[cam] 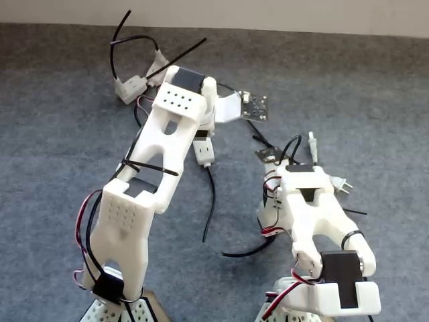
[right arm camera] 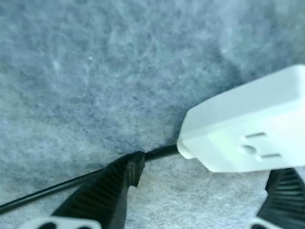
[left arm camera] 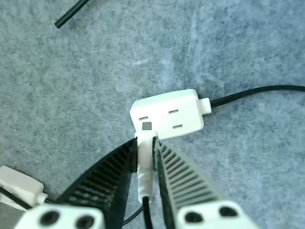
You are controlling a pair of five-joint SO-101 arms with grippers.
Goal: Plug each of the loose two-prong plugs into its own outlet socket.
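**High view:** My left arm (cam: 167,144) stretches to the middle of the grey carpeted worktop (cam: 375,80), while my right arm (cam: 315,215) sits folded nearer. A spare white two-prong plug (cam: 343,185) lies unplugged just beside the right arm, prongs bare.

**Left wrist view:** The left gripper (left arm camera: 146,143) has its black ribbed fingers (left arm camera: 176,176) clamped on a slim white plug (left arm camera: 144,171). The plug's nose touches the face of a white rectangular outlet block (left arm camera: 167,113) at one pair of slots. I cannot tell whether the prongs have entered. I judge this to be the insertion step. The next move calls for a straight push along the plug's axis, and the block may slide on the carpet unless braced.

**Right wrist view:** The right gripper (right arm camera: 205,169) has its fingers (right arm camera: 114,186) spread and holds nothing. Another white outlet block (right arm camera: 248,129) lies just ahead, between them, and one fingertip is at its black cord (right arm camera: 57,191). Closing here could steady a socket for the spare plug.
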